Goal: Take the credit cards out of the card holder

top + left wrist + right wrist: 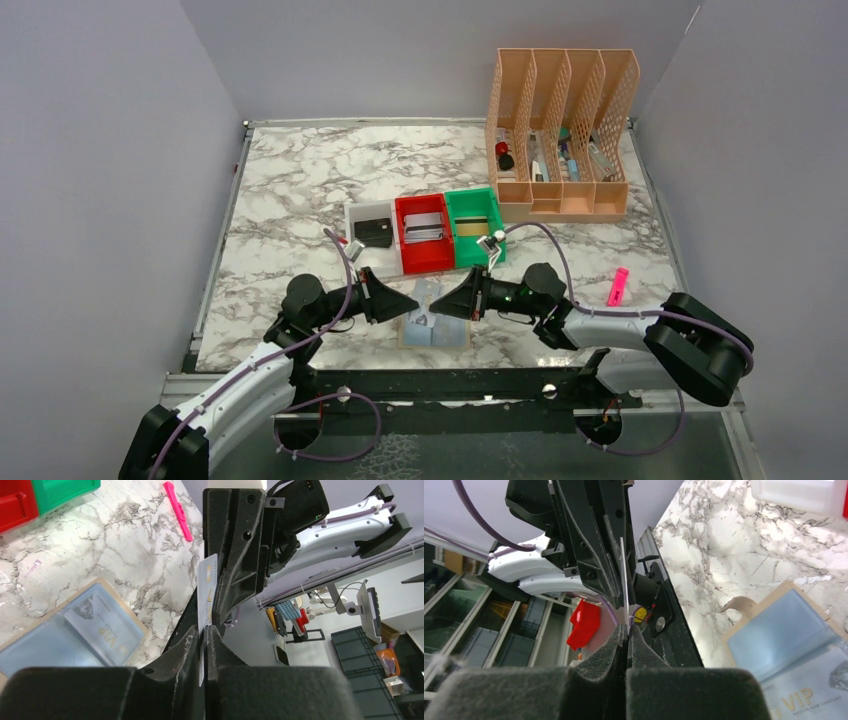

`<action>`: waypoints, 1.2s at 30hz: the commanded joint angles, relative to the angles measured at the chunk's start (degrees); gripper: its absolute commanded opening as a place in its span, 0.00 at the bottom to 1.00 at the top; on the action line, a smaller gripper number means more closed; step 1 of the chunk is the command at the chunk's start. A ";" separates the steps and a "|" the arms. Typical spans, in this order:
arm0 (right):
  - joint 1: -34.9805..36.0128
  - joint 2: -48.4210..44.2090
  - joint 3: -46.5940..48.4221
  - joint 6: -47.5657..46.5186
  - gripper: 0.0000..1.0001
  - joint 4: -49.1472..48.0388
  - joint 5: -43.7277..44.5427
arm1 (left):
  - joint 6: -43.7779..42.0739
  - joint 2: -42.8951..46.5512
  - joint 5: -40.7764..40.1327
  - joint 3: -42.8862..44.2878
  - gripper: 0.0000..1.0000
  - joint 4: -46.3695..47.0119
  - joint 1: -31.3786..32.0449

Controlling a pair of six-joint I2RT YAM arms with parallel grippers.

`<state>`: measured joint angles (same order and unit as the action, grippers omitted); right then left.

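Observation:
The tan card holder (436, 330) lies open on the table near the front edge, its blue-grey inside up. A card marked VIP (107, 630) sits in one of its pockets and also shows in the right wrist view (801, 697). A pale silvery credit card (207, 592) is held flat just above the holder. My left gripper (205, 629) is letting go of one end of it. My right gripper (626, 629) is shut on the other end (624, 575). The two grippers (408, 302) (446, 302) face each other tip to tip.
White (352, 222), red (424, 258) and green (493, 205) trays stand side by side behind the holder, each with a card in it. An orange file rack (562, 135) stands at the back right. A pink marker (617, 286) lies to the right.

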<state>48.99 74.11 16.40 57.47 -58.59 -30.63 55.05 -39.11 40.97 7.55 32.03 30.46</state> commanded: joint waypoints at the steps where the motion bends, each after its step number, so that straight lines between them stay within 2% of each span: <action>1: -0.13 -1.28 -0.76 0.02 0.01 -2.22 -0.63 | -0.72 0.32 -0.67 -0.53 0.28 1.63 -0.13; 3: -0.13 -2.17 -0.84 -0.52 0.01 -0.71 0.23 | -0.93 -0.13 -0.36 -0.25 0.48 1.56 -0.14; 6: -0.13 -4.97 -0.78 -2.30 0.01 3.94 2.49 | -2.12 -1.35 -0.40 1.39 0.68 -0.26 -0.14; 7: -0.13 -6.23 -0.70 -3.43 0.01 6.14 3.55 | -3.44 -1.91 -0.63 2.62 0.72 -2.33 -0.14; 9: -0.13 -9.25 -0.59 -5.33 0.01 11.88 6.68 | -8.12 -3.06 -2.43 6.35 0.77 -10.63 -0.11; 12: -0.13 -14.55 -0.26 -7.85 0.01 21.22 13.02 | -19.54 -4.47 -10.33 15.58 0.86 -29.67 -0.14; 18: -0.13 -23.55 -0.08 -10.61 0.01 34.76 21.61 | -30.38 -6.42 -28.84 29.71 0.95 -50.99 -0.22; 20: -0.13 -25.89 0.02 -11.22 0.01 37.62 23.35 | -36.14 -6.98 -34.85 33.45 0.96 -55.29 -0.17; 22: -0.13 -27.38 0.26 -12.03 0.01 39.88 25.07 | -39.68 -6.46 -42.19 33.38 0.97 -55.82 -0.15; 25: -0.13 -28.04 2.23 -13.78 0.01 43.35 26.86 | -39.02 -4.82 -48.42 30.02 0.97 -53.69 -0.22; 31: -0.13 -26.42 7.63 -18.45 0.01 48.48 27.80 | -37.88 -0.02 -53.16 28.77 0.99 -53.25 -0.22; 33: -0.13 -24.91 9.76 -20.48 0.01 49.83 28.11 | -37.92 0.23 -55.97 28.53 0.99 -53.44 -0.30; 36: -0.13 -22.23 13.41 -23.73 0.01 52.26 28.33 | -37.68 -1.09 -55.61 29.78 0.99 -54.96 -0.92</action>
<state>48.99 49.50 25.32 39.46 -10.90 -4.78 18.13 -39.66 -9.87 36.58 -21.32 30.33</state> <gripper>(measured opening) 0.019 0.987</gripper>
